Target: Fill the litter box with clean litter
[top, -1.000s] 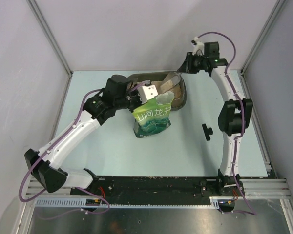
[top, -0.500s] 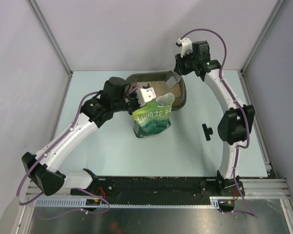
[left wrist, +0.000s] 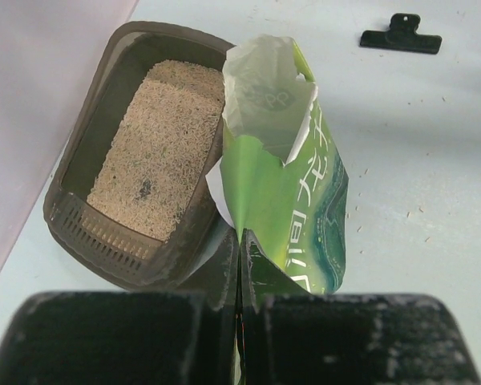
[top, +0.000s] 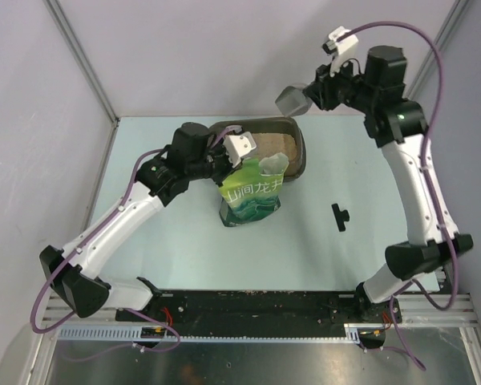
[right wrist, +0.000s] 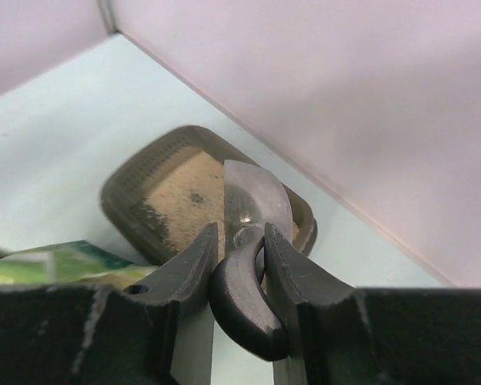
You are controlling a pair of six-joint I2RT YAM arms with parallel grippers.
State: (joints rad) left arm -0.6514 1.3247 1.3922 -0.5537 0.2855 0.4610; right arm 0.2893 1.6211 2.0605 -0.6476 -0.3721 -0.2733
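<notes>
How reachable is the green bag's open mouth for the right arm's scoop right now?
Probably reachable, yes. The right gripper holds the scoop raised near the litter box, nothing stands between, and the left gripper pinches the green bag by its edge, mouth open.

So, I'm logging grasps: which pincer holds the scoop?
The right pincer: it clamps the plastic scoop by its dark handle, held aloft; the left pincer pinches the green bag instead.

Looks like a robotics lab test cell: pale blue-green worktop (top: pixel 184 257) boxed in by plain lilac-grey panels (top: pixel 224 56) and aluminium posts (top: pixel 82 60), with a black mounting rail (top: pixel 256 303) and cable track (top: pixel 96 330) along the bottom edge of the frame.
</notes>
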